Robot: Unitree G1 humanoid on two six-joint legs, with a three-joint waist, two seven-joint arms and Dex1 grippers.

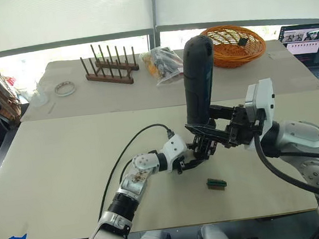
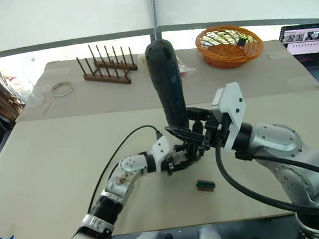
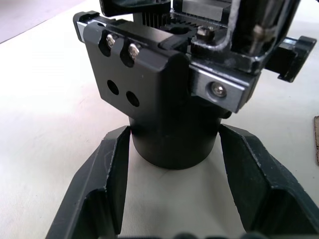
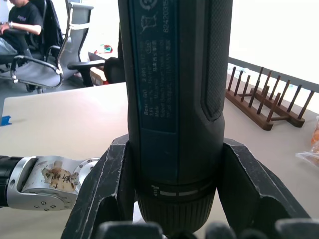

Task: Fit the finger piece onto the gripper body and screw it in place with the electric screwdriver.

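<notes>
A beige worktop [image 1: 67,163] runs beneath bright blinds, with a peg rack [image 1: 107,68] and an orange basket [image 1: 237,43] near its far edge and a laptop [image 1: 308,44] at the far right corner. Mid-worktop, the left gripper [image 1: 197,160] pinches the round base of the gripper body [image 3: 169,99], its fingers [image 3: 107,184] touching both sides. The right gripper [image 1: 209,130] clamps the screwdriver [image 1: 197,81] upright, long axis vertical, bit down onto the body.
</notes>
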